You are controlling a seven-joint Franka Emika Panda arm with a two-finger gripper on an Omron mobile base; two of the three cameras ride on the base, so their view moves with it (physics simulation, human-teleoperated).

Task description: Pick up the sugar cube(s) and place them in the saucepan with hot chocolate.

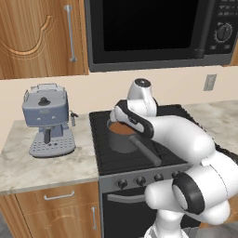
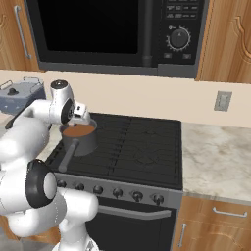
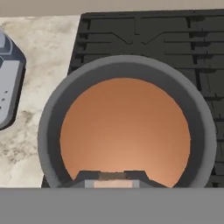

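Sugar cube [image 3: 112, 176]: a small tan block at the bottom of the hand view, sitting between the two dark finger tips [image 3: 87, 177], which press in on it from either side. Only its top edge shows; the rest is cut off below. The gripper [image 3: 112, 178] is closed down to the cube's width and has hold of it. A second cube cannot be made out anywhere.

Saucepan [image 3: 127, 131]: directly under the hand, dark grey rim nearly a full circle, smooth brown liquid inside. The near part of the rim is hidden behind the finger tips. In the left base view the saucepan [image 1: 122, 137] stands on the front left of the stove [image 1: 104, 158], its long grey handle [image 1: 146, 151] running toward the front edge; the arm's wrist covers the far rim, and the fingers themselves are hidden behind the white link. In the right base view the saucepan [image 2: 79, 138] sits at the left front of the black grate, the hand just above it, the jaws too small and shadowed to read there.

Espresso machine [image 1: 48, 121]: blue-grey, on the marble counter [image 1: 42, 169] left of the stove, well apart from the pan. In the right base view it is half blocked by the arm; in the hand view only one corner shows at the left edge.

Microwave [image 1: 158, 32] overhead, top cut off.
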